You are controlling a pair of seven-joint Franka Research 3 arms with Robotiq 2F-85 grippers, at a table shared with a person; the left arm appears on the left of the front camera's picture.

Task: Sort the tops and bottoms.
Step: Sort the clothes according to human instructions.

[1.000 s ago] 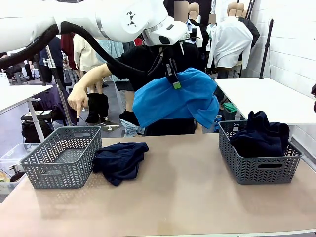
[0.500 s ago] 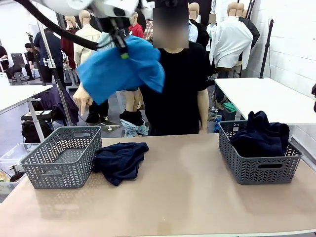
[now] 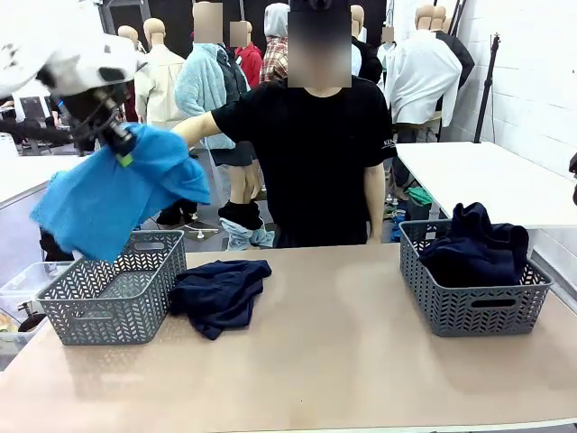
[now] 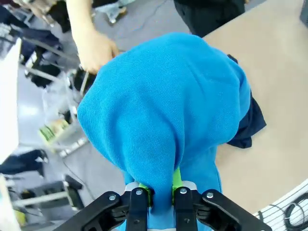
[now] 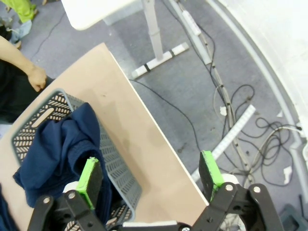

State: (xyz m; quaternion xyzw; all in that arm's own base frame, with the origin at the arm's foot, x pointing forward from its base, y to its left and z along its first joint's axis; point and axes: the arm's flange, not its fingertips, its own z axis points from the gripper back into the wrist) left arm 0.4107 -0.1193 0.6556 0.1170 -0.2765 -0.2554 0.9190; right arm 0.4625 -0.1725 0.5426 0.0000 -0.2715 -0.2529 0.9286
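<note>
The step in hand is the carry-and-drop of one garment. The left pincer (image 3: 122,152) is clamped narrowly on a fold of the bright blue knitted garment (image 3: 115,194). In the left wrist view the cloth is pinched between the green pads of the pincer (image 4: 158,191) and balloons out ahead of them. The garment hangs free in the air. Its lower edge is over the far-left corner of the empty-looking grey plastic lattice basket (image 3: 108,307) below the pincer.

The right pincer (image 5: 150,173) stands wide and holds nothing. Beneath it is the second grey lattice basket (image 5: 115,168), which holds a crumpled navy garment (image 5: 62,149).

The next move probably calls for bringing the blue bundle squarely over the basket under the left pincer. The pincer should then lower before the pads part, so the cloth does not drape over the rim. After that, the dark navy garment (image 3: 219,293) lying on the tan bench (image 3: 361,361) remains, below and to the right of the left pincer and beside that basket.

Bunched as it is, the blue piece cannot be read as a top or bottoms. In the left wrist view the cloth covers the basket under it. A person's hand (image 4: 96,48) shows just beyond the bundle, but what it is doing is unclear.
</note>
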